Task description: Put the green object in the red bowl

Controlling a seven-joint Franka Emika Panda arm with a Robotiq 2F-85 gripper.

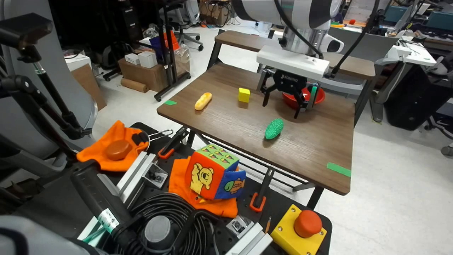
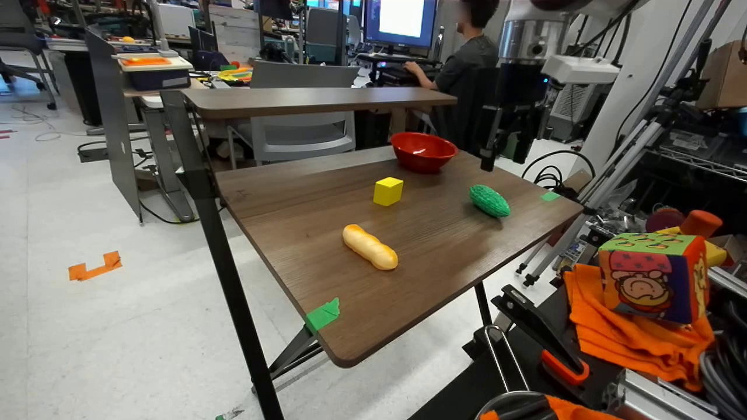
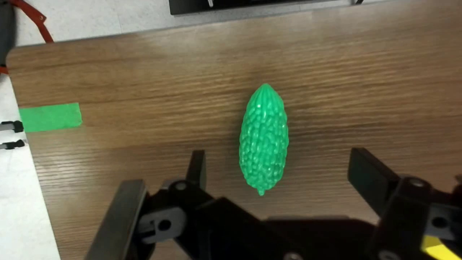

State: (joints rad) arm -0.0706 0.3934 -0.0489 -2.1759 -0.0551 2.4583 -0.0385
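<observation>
The green object [image 1: 274, 129], a bumpy bright-green oblong, lies on the table; it also shows in an exterior view [image 2: 489, 201]. In the wrist view the green object [image 3: 264, 141] lies lengthwise, its stem end between and beyond the fingertips. My gripper [image 1: 280, 108] is open and empty above the table, pointing down; it also shows in an exterior view [image 2: 503, 160] and in the wrist view [image 3: 277, 154]. The red bowl [image 2: 424, 153] stands near the table's back edge. In an exterior view the bowl [image 1: 320, 97] is partly hidden behind the gripper; it is out of the wrist view.
A yellow cube [image 1: 244, 95] and a yellow-orange oblong piece [image 1: 203, 101] lie on the brown table [image 1: 226, 120]. Green tape [image 1: 338, 169] marks a front corner. A raised shelf [image 2: 327, 100] runs along the back. A cart with a soft cube [image 1: 214, 173] stands along the front.
</observation>
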